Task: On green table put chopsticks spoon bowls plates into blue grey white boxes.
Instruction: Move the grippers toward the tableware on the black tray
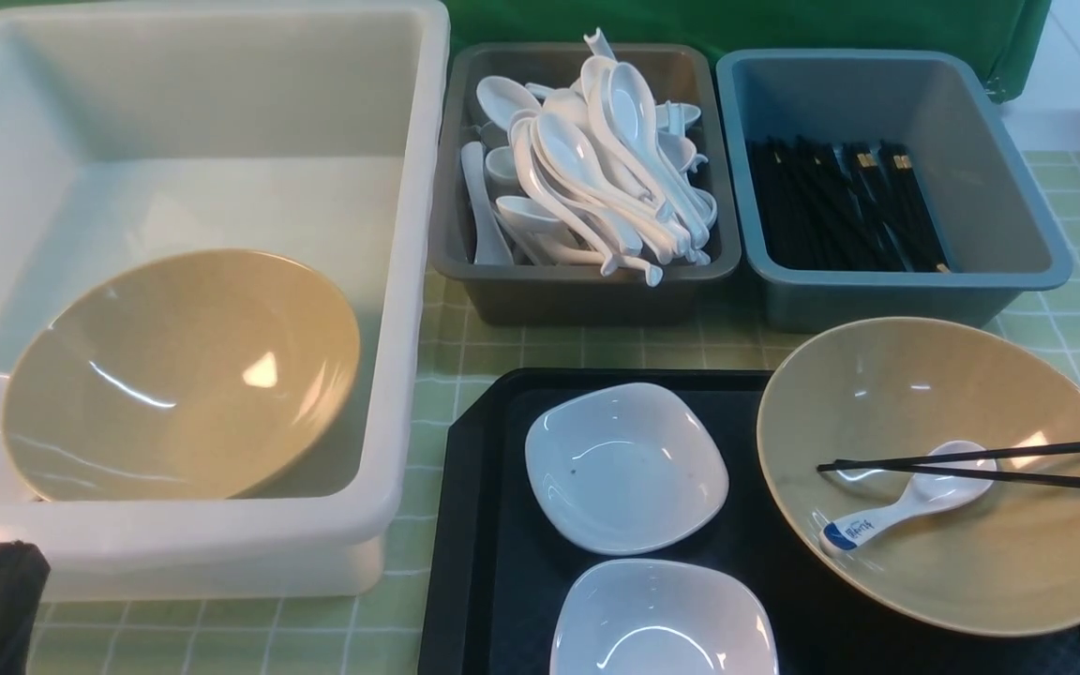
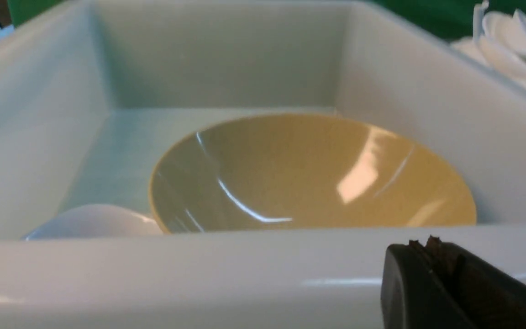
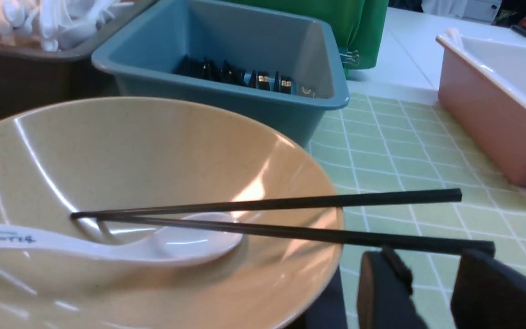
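Two glossy tan bowls: a left bowl [image 1: 179, 375] inside the big white plastic tub [image 1: 221, 539], a lower-right bowl [image 1: 971, 581] holding two black chopsticks [image 1: 1065, 482], cropped at the frame edge, and one white spoon [image 1: 887, 517]. The left claw [image 2: 429, 249] is closed; the right claw [image 3: 429, 262] parted, empty.

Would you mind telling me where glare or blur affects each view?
Front view: sharp, bright glare patch on the bowl in the white box. Left wrist view: soft throughout. Right wrist view: glare on the second bowl beneath the chopsticks; spoon pile overexposed.

bowls [image 1: 179, 375] 2 | plates [image 1: 624, 464] 3 | blue grey white boxes [image 1: 221, 553] 3
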Controlling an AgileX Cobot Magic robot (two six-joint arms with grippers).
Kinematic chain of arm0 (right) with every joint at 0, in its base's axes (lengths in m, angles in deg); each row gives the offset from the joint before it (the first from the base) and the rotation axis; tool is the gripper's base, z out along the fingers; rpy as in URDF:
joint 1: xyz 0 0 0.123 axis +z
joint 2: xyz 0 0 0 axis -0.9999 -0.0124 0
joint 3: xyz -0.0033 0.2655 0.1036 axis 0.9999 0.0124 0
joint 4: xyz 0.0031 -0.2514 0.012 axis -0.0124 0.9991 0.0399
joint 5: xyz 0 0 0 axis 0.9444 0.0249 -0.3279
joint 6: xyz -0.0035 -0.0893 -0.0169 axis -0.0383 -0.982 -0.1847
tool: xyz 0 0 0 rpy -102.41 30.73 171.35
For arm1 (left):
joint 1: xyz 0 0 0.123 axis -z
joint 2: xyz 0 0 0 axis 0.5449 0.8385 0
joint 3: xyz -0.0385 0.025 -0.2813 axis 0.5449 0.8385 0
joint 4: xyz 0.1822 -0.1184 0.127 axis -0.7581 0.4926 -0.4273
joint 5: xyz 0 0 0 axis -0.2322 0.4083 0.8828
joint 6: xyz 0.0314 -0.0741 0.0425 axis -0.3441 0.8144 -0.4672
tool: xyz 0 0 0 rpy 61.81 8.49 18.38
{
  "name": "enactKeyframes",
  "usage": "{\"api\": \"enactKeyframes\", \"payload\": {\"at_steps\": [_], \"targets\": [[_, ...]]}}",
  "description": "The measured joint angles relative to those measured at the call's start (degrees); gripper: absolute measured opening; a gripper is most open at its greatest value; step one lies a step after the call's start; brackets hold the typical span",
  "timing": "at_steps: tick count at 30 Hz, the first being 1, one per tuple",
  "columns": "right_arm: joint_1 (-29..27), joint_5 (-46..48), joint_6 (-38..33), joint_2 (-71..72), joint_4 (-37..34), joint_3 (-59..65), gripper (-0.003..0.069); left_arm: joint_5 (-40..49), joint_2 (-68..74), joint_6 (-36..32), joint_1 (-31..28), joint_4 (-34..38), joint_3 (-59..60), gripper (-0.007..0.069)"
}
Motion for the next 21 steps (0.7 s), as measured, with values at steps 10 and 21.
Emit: {"api": "enactKeyframes", "payload": {"at_steps": [10, 21], "targets": [[0.00, -7.59, 10.53, 0.00, -0.20, 0.05, 0.0236, -3.84, -0.05, 0.31, 0.00, 0.34, 0.00, -0.0001], [0.00, -22.18, 23.19, -1.46, -0.20, -8.50, 0.0236, -27.32, 1.83, 14.40, 0.10, 15.66, -7.59, -0.0001]]}}
